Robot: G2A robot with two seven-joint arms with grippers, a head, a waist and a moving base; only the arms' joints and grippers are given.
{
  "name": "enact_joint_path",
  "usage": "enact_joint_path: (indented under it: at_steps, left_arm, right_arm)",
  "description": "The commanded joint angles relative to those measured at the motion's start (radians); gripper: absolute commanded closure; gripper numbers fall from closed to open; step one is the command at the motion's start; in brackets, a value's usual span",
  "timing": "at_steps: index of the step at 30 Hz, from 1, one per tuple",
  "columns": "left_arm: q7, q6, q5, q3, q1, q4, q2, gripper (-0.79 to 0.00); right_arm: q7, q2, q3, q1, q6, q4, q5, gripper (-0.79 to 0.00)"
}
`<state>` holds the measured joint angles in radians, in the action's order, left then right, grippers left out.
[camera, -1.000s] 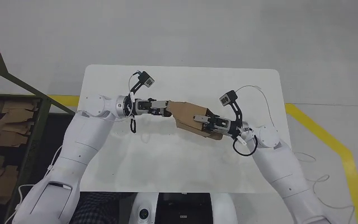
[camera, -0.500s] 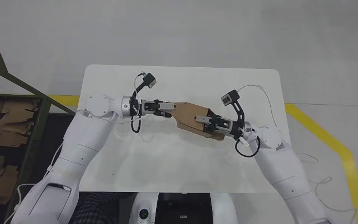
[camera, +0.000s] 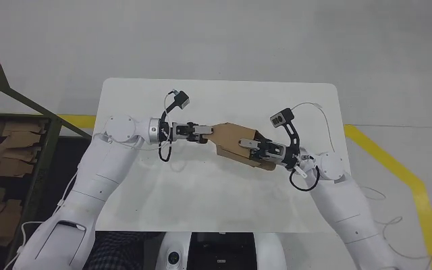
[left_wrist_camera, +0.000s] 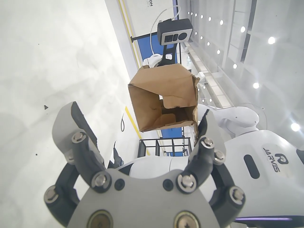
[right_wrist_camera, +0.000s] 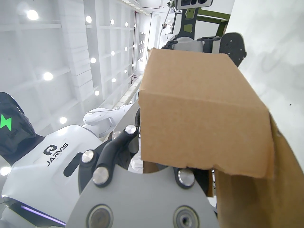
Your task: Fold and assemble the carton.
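Carton [camera: 233, 136] is over the middle of the table [camera: 202, 196], between the two arms, its long axis running from one gripper to the other. Right gripper [camera: 251, 146] grips the end nearer its own arm: one finger lies flat on the top panel, the other is hidden by cardboard. Left gripper [camera: 207, 132] is at the opposite, open end, jaws spread wide, holding nothing; one fingertip [left_wrist_camera: 204, 119] is just beside the mouth's ragged corner. Inner flaps show, partly folded in.
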<state>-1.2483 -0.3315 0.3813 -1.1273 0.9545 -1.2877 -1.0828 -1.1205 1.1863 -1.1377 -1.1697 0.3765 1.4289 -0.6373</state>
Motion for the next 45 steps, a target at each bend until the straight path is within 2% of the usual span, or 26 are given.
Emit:
enact_joint_path:
  at_steps: [1, 21, 45]
  left_arm:
    - [0.000, 0.001, -0.002, 0.007, -0.002, -0.001, -0.001, -0.785]
    - [-0.009, 0.004, -0.002, 0.069, -0.019, -0.006, -0.012, -0.785]
    - [-0.019, 0.001, -0.002, 0.110, -0.048, -0.023, -0.020, -0.785]
  right_arm:
    - [-0.006, 0.000, 0.000, -0.001, -0.002, 0.003, -0.009, 0.000]
    - [-0.102, 0.005, 0.003, 0.008, -0.035, -0.019, -0.147, 0.000]
    - [-0.151, 0.014, 0.027, 0.026, -0.061, -0.035, -0.167, 0.000]
